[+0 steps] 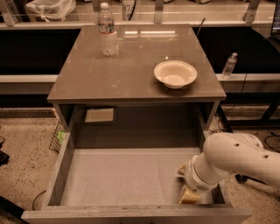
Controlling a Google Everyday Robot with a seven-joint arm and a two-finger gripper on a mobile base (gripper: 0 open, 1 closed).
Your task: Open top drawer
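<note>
The top drawer point(122, 175) of the grey cabinet stands pulled far out toward me, its deep grey box empty. Its front panel point(131, 215) shows only as a top edge at the bottom of the view, and the black pull handle is hidden. My gripper point(187, 186), tan-tipped at the end of the white arm point(232, 159), reaches down inside the drawer at its front right corner, right behind the front panel. The two narrower drawers are out of view.
On the cabinet top point(131, 65) stand a water bottle point(107, 30) at the back left and a white bowl point(175, 73) at the right. A second bottle point(229, 65) stands on a ledge at the right. A plastic bag point(50, 8) lies at the back left.
</note>
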